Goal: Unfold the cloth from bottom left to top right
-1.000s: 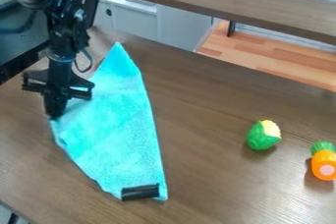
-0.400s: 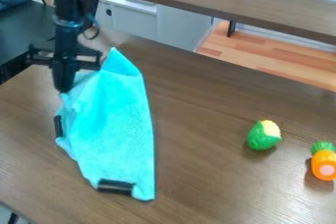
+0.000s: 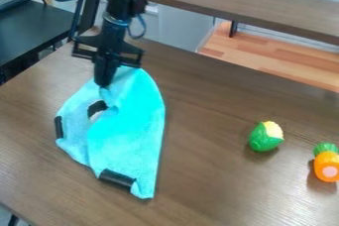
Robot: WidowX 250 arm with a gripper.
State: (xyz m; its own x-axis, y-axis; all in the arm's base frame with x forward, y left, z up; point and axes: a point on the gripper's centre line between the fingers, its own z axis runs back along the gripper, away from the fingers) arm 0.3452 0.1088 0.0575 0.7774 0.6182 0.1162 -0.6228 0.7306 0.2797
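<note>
The brown wooden table [image 3: 218, 121] takes up most of the view, its far edge slanting down to the right. A long brown shelf [image 3: 245, 7] crosses above its far side, with pale wooden boards [image 3: 265, 64] beyond, at the right. A black table [image 3: 33, 36] stands at the upper left. The black robot arm [image 3: 126, 2] comes in from the top edge, left of the middle, and hangs down over the cloth. The turquoise cloth [image 3: 129, 141] is on the left half of the brown table, partly folded: a brighter part on the right overlaps a duller part on the left, and the right edge bows outward before running down to a narrow lower corner. The gripper [image 3: 103, 84] points down at the upper part of the cloth, its fingers closed on the fabric, which is bunched and creased around the tips. Well apart from the cloth, to the right, a toy carrot [image 3: 326, 163] lies at the view's right edge, its round pink end toward the camera, and near it, a little farther left, is a toy corn [image 3: 266, 137] in a green husk. Smallest are the cloth's black patches: one at its bottom edge [image 3: 116, 178], one at its left edge [image 3: 58, 127], one below the gripper.
</note>
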